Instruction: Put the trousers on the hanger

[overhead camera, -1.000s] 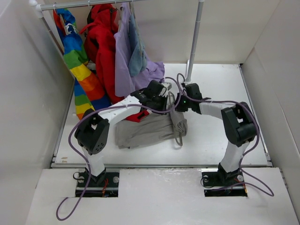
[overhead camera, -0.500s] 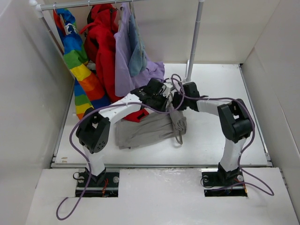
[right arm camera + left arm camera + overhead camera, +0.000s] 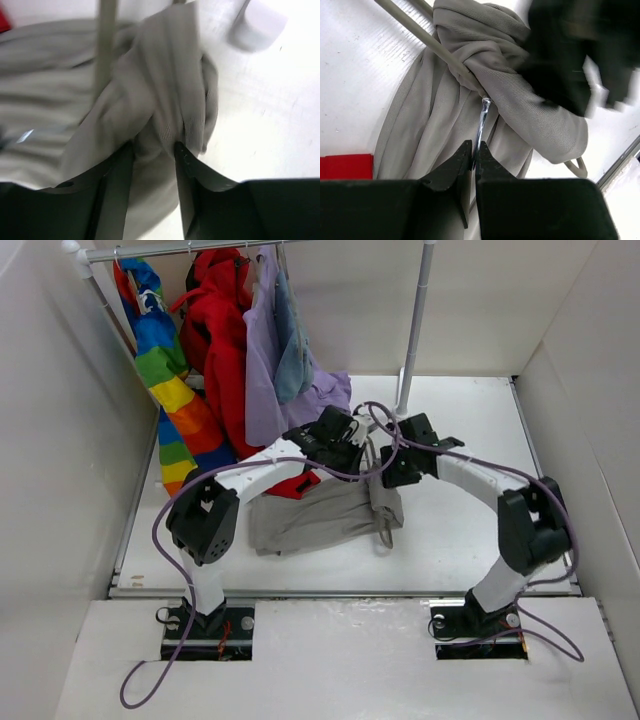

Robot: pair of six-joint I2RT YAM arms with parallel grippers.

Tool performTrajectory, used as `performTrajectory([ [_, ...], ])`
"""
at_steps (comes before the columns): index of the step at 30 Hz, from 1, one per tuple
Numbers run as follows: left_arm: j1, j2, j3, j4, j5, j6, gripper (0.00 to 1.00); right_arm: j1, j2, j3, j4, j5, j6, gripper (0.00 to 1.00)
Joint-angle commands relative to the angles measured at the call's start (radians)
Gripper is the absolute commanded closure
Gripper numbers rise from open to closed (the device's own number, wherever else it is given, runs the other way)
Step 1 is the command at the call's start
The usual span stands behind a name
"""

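The taupe trousers lie bunched on the white table, one end wrapped over the slim grey hanger. In the left wrist view the hanger's rod runs under a fold of trousers. My left gripper is shut on the hanger's shiny metal hook. From above, the left gripper is at the trousers' far right end. My right gripper is beside it. In the right wrist view the right gripper is closing on a bunch of trousers fabric next to the rod.
A clothes rack at the back holds a rainbow garment, a red coat, a lilac garment and a small blue-grey garment. Its upright pole stands just behind the grippers. White walls close in left and right.
My right arm has swung its elbow out to the right, and its gripper has shifted slightly right and nearer with the fabric. My left gripper has stayed on the hook.
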Motion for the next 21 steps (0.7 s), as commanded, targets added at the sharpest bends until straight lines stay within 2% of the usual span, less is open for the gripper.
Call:
performTrajectory([
  [1,-0.004,0.012,-0.027,-0.023,-0.051,-0.016,1.0,0.023,-0.162,-0.028,-0.009,-0.096,-0.014,0.57],
  [4,-0.004,0.012,-0.036,-0.023,-0.051,-0.016,1.0,0.032,-0.251,-0.051,0.014,-0.118,0.008,0.57],
  [6,-0.004,0.012,-0.036,-0.023,-0.051,-0.016,1.0,0.044,-0.3,-0.083,0.054,-0.148,0.031,0.53],
  [13,-0.004,0.012,-0.027,-0.033,-0.051,-0.006,1.0,-0.005,-0.288,-0.266,0.198,-0.276,0.091,0.53],
  [17,-0.004,0.012,-0.017,-0.042,-0.051,-0.006,1.0,-0.058,-0.184,-0.33,0.293,-0.297,0.091,0.65],
  [18,-0.004,0.021,-0.017,-0.042,-0.051,0.003,1.0,-0.067,-0.135,-0.344,0.333,-0.319,0.091,0.73],
  [21,-0.004,0.021,-0.007,-0.042,-0.019,0.013,1.0,-0.077,-0.06,-0.353,0.387,-0.358,0.1,0.84],
])
